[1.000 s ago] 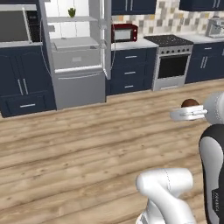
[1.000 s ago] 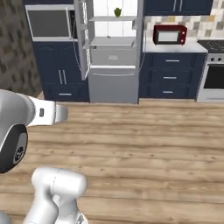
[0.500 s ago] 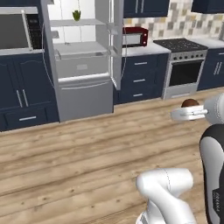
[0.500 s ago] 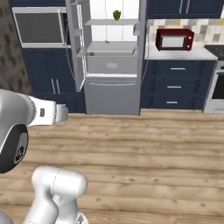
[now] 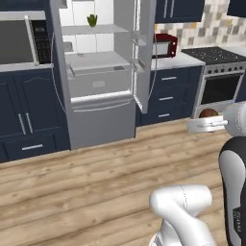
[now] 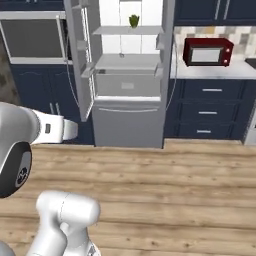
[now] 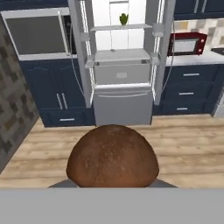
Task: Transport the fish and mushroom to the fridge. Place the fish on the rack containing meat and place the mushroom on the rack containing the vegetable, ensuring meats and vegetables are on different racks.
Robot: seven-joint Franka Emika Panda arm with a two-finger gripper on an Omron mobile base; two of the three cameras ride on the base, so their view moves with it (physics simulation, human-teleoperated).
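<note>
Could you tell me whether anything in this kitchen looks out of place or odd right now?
Nothing looks spilled or damaged. The fridge stands with both doors open, a green vegetable on its upper rack, and the gripper holds a brown mushroom above the wooden floor.

A brown mushroom [image 5: 208, 113] is held in the closed gripper [image 5: 204, 124], well apart from the open fridge [image 5: 98, 77].

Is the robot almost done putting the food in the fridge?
Not yet. The hand is shut on the brown mushroom, so picking it up looks done. The fridge stands open across the wooden floor, with a green vegetable on its top rack. Reaching that rack with the mushroom is left. The fish isn't visible, so its status is unclear.
</note>
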